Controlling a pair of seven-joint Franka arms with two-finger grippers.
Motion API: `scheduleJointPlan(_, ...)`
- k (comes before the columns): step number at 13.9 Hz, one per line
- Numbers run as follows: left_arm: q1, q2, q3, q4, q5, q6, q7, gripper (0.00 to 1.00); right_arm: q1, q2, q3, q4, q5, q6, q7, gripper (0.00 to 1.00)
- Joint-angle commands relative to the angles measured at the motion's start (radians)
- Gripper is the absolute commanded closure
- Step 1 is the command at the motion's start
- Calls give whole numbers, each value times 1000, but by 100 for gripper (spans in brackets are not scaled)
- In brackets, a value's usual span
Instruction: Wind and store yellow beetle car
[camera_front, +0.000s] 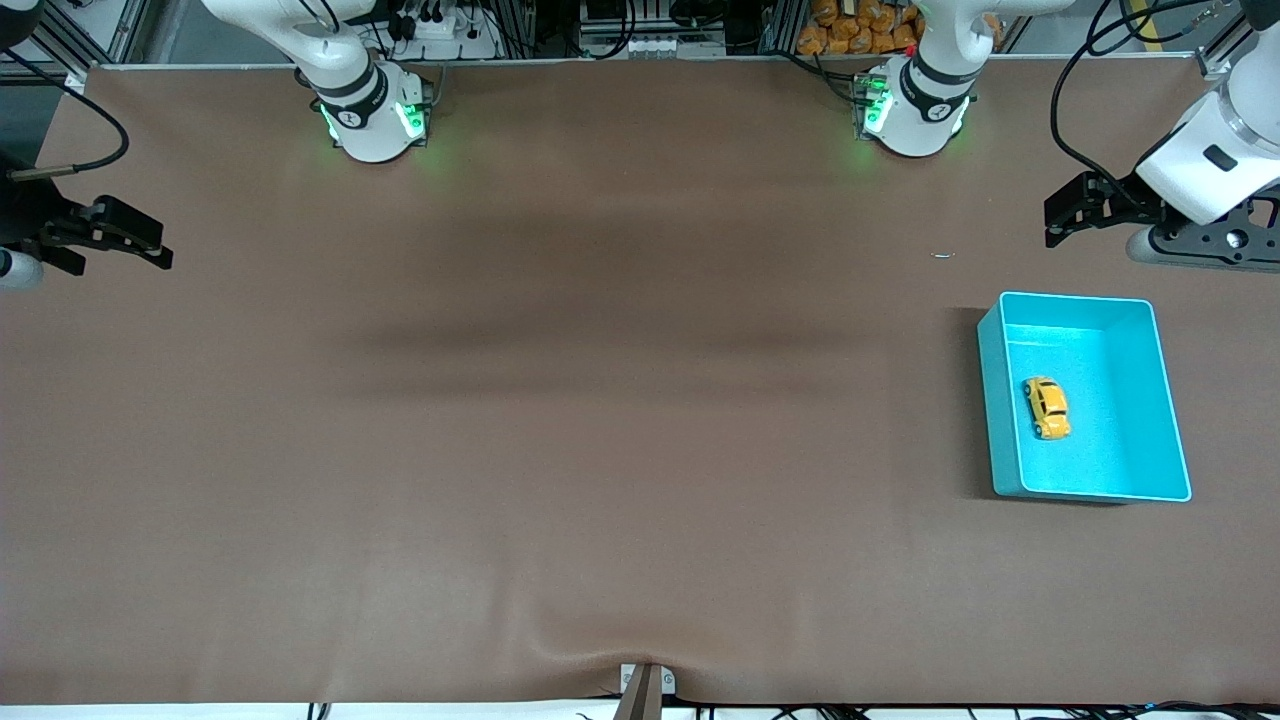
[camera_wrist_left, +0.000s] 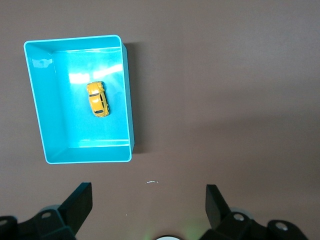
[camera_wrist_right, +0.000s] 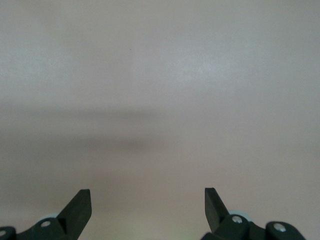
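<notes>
Where the front view looks down on the brown worktop (camera_front: 600, 450), the yellow beetle car (camera_front: 1046, 407) lies on the floor of the teal bin (camera_front: 1170, 420), toward the left arm's end of the worktop. The car sits close to the bin wall that faces the right arm's end, clear of all four walls. The left gripper (camera_front: 1068, 214) hangs above bare worktop just beside the bin, on the side toward the robots' bases, well apart from the car. The right gripper (camera_front: 120, 238) hangs over the right arm's end of the worktop, very far from the bin, and that arm waits.

In the left wrist view, the left gripper (camera_wrist_left: 148, 204) shows its two dark fingers (camera_wrist_left: 80, 200) spread wide with nothing between them. The bin (camera_wrist_left: 127, 100) and the car (camera_wrist_left: 98, 99) inside it lie ahead of the fingertips, untouched; a tiny pale scrap (camera_wrist_left: 152, 182) rests on the worktop between bin and fingers.

In the right wrist view, the right gripper (camera_wrist_right: 148, 204) has its fingers (camera_wrist_right: 80, 201) spread apart too, holding nothing, over plain worktop (camera_wrist_right: 160, 100).
</notes>
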Motion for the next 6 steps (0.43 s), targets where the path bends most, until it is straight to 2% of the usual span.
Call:
scheduleJointPlan(1, 4, -2, 3, 14, -17, -10, 25, 0, 10, -8, -6, 2, 1, -6, 12, 0)
scheduleJointPlan(6, 3, -2, 3, 14, -17, -10, 25, 0, 7, -8, -4, 2, 1, -6, 6, 0)
